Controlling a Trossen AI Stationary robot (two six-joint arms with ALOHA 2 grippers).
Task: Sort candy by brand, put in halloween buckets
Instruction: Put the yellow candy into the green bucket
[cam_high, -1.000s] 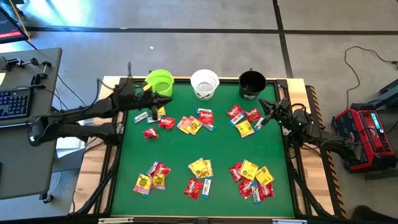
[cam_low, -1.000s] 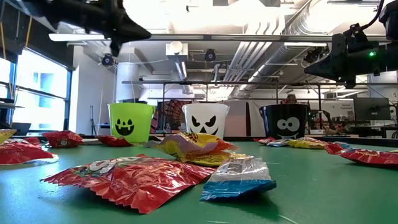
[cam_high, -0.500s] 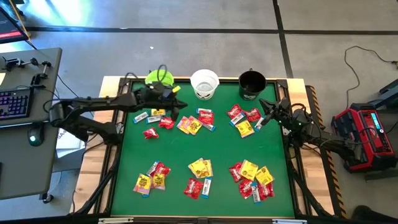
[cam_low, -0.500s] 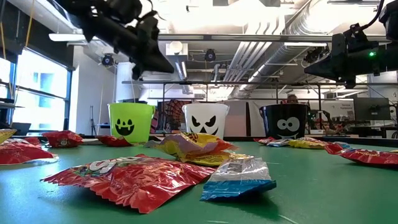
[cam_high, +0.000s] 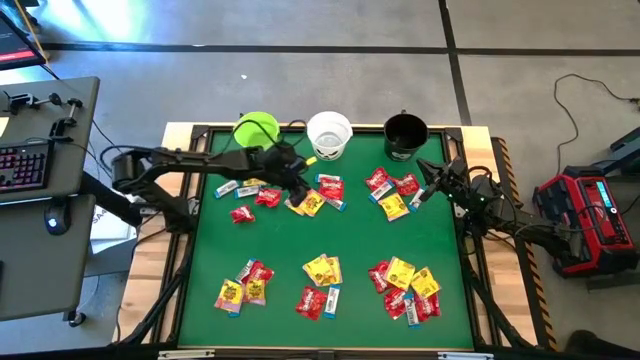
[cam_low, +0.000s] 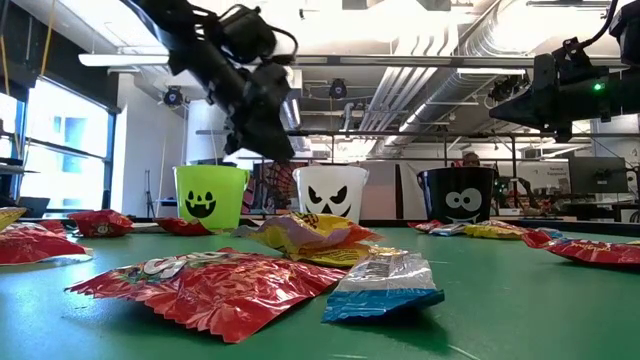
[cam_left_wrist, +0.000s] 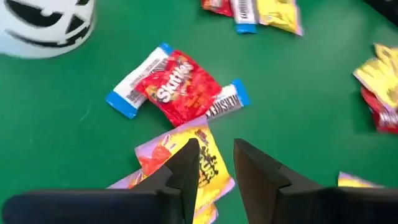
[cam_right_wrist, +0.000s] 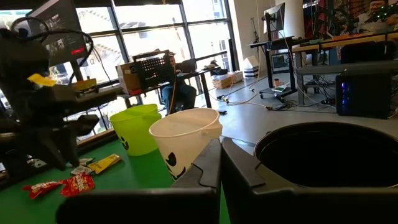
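Swinging away from the green bucket (cam_high: 256, 128), the left gripper (cam_high: 297, 178) now hovers over a yellow packet (cam_left_wrist: 200, 163), fingers slightly spread and empty. Right gripper (cam_high: 424, 187), pressed together, waits beside the black bucket (cam_high: 405, 134). Nearly all candy (cam_high: 405, 288) lies unsorted on the table (cam_high: 350, 235); no candy can be seen in the buckets.

The left gripper (cam_high: 303, 180) has moved from beside the green bucket (cam_high: 255, 128) to just before the white bucket (cam_high: 329, 134), over candy; its fingers (cam_left_wrist: 186, 163) have parted.
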